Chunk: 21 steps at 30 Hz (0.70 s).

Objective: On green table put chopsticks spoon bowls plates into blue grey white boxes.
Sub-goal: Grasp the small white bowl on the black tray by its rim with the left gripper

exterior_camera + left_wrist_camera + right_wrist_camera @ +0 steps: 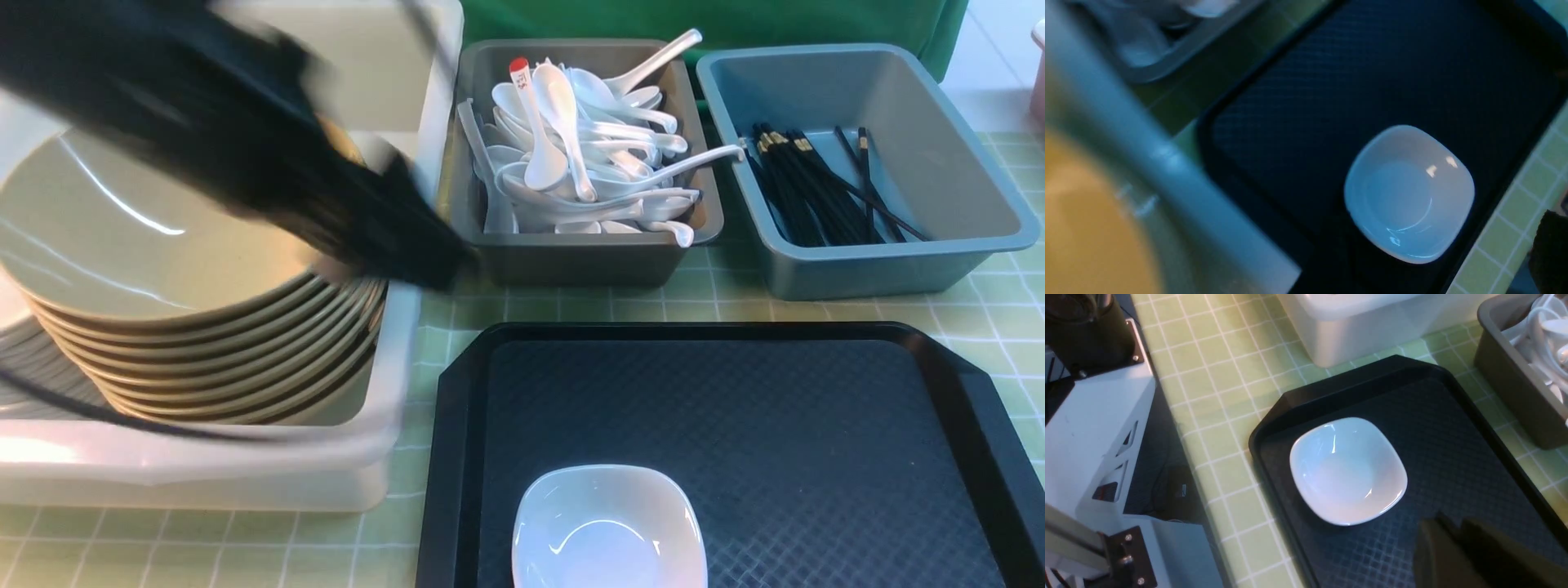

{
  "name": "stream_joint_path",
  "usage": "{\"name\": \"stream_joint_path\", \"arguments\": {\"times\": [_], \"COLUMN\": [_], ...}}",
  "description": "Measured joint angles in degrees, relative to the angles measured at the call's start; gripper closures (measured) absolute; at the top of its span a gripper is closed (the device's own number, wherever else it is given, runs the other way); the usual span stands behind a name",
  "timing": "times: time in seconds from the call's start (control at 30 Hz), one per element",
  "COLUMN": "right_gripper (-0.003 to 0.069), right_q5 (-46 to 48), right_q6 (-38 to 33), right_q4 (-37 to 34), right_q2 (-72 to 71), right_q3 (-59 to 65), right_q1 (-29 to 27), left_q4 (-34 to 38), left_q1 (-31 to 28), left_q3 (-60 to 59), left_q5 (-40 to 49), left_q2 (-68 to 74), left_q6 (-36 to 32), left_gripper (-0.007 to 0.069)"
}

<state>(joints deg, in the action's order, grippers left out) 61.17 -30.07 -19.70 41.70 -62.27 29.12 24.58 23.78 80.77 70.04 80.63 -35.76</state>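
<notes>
A stack of olive-tan bowls [163, 245] fills the white box [245, 465]. My left gripper [424, 257], blurred, hangs over the stack's right rim; one dark finger [1549, 249] shows far to the side, jaws wide, nothing held. The red-tipped spoon [522, 77] lies on white spoons in the grey box [571, 261]. Black chopsticks [804, 192] lie in the blue box [914, 261]. One white plate [608, 527] [1347, 469] sits on the black tray [816, 425]. My right gripper [1449, 528] hovers over the tray beside the plate, fingers close together and empty.
The green table [735, 306] shows between the boxes and tray. The tray takes up the front right. A white and black robot base [1090, 428] stands beyond the table's edge in the right wrist view.
</notes>
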Motion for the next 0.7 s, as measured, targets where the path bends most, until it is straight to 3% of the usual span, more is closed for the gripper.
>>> {"name": "stream_joint_path", "arguments": {"times": [0.13, 0.27, 0.47, 0.7], "right_gripper": [0.0577, 0.0571, 0.0568, 0.0561], "right_q5": [-0.2, -0.2, 0.4, 1.6], "right_q6": [0.0, 0.0, 0.0, 0.0], "right_q4": [0.0, 0.0, 0.0, -0.1], "right_q2": [-0.6, -0.6, -0.6, -0.6], "right_q3": [1.2, 1.2, 1.2, 1.2], "right_q1": [0.0, 0.0, 0.0, 0.0], "left_q4": [-3.5, -7.3, -13.3, -11.2], "left_q1": [10.3, 14.4, 15.7, 15.7], "left_q3": [0.1, 0.1, 0.1, 0.3], "left_q5": [-3.1, -4.7, -9.8, -14.5], "left_q2": [12.4, 21.4, 29.3, 34.0], "left_q6": [-13.1, -18.8, -20.1, -20.1], "left_gripper": [0.0175, 0.0214, 0.0214, 0.0214]}}
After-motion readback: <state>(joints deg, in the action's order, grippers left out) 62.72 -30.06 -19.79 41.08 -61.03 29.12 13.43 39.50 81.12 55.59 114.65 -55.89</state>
